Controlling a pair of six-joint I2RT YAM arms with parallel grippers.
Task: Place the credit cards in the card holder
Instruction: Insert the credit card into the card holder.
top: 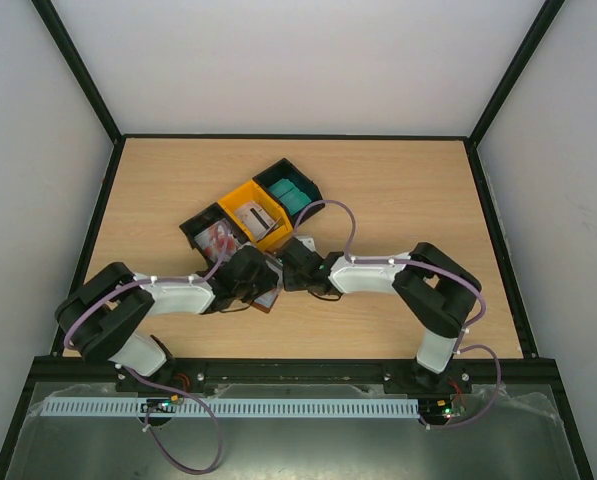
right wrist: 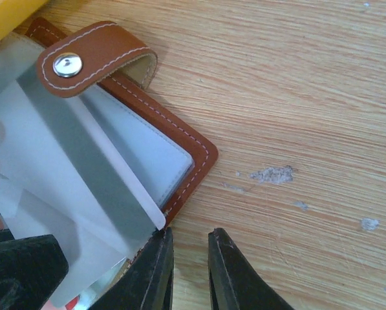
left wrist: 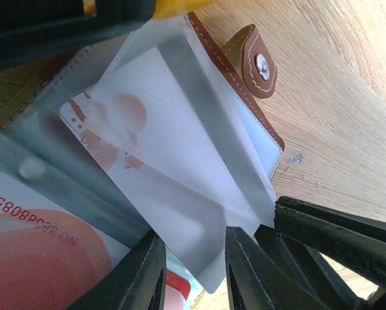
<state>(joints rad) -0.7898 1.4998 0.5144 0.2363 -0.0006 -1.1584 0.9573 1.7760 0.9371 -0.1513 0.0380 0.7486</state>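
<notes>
While left gripper (left wrist: 194,236) stands narrowly parted about a clear sleeve (left wrist: 199,206) corner, pinch cannot be told | right gripper (right wrist: 189,236) slightly parted over bare table (right wrist: 296,97), holding nothing, one finger against card holder (right wrist: 196,158) corner | white-red card (left wrist: 108,132) inside sleeve | holder lies open just beside yellow bin (right wrist: 2,16)

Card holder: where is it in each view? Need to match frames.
Top: card holder just below centre, mostly hidden.
Left wrist: fills centre, brown edge upper right.
Right wrist: upper left, corner near centre.
Shared landmark: snap strap, both wrist views only.
</notes>
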